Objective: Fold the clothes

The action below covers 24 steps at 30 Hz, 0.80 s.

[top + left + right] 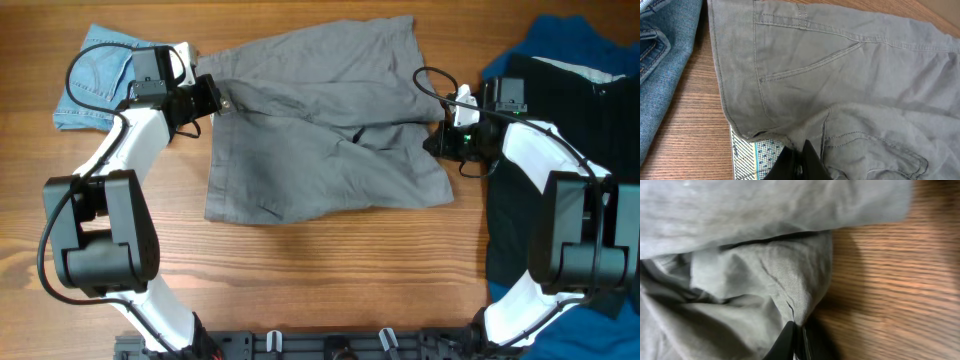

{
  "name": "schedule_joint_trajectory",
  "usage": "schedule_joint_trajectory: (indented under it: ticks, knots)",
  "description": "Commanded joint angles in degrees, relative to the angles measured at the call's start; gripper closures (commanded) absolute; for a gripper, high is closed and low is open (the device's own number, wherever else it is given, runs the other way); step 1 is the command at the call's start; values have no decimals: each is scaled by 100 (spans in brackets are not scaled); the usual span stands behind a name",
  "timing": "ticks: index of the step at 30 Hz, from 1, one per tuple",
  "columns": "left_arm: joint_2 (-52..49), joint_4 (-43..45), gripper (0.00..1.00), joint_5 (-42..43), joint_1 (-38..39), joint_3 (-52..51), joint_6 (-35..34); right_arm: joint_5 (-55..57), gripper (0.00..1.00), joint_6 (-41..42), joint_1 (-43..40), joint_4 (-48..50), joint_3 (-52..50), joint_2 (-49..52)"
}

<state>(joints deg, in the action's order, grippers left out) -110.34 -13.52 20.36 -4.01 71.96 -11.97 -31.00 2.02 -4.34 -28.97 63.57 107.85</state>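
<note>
The grey shorts (320, 130) lie spread on the wooden table, folded partly over themselves, with a crease across the middle. My left gripper (216, 100) is shut on their left edge; the left wrist view shows the fingers (799, 157) pinching grey cloth (840, 75) beside a patterned inner waistband and a welt pocket. My right gripper (447, 130) is shut on the shorts' right edge; the right wrist view shows the fingers (799, 339) gripping a fold of grey cloth (740, 280) just above the table.
Small light-blue denim shorts (92, 85) lie at the far left, behind my left arm, also in the left wrist view (660, 55). A black garment (570, 170) on a royal-blue one (560, 40) lies at the right under my right arm.
</note>
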Motion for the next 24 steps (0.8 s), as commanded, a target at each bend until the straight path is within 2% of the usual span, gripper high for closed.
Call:
schedule_joint_trajectory:
  ticks: [1, 4, 7, 13, 16, 22, 23, 24]
  knots:
    - [170, 2, 96, -94, -2, 103, -72, -1287, 96, -44, -4, -317, 101, -269]
    - [170, 2, 96, -94, -2, 103, -72, -1893, 96, 409, -31, -1117, 404, -669]
    - [170, 9, 96, -94, -37, 103, -83, -774, 96, 1878, -70, -1550, 470, -1126]
    - [170, 186, 96, 273, -321, 103, -269, 691, 96, 3018, -103, -1255, 457, -1147]
    - [170, 310, 96, 273, -341, 103, -354, 1047, 96, 3582, -98, -1001, 457, -944]
    - [170, 433, 96, 275, -341, 103, -442, 1172, 93, 4070, -98, -533, 457, -531]
    - [170, 433, 96, 275, -341, 103, -481, 1121, 86, 3735, -98, -382, 457, -511]
    - [170, 431, 96, 282, -341, 103, -485, 1029, 78, 2876, -96, -227, 457, -496]
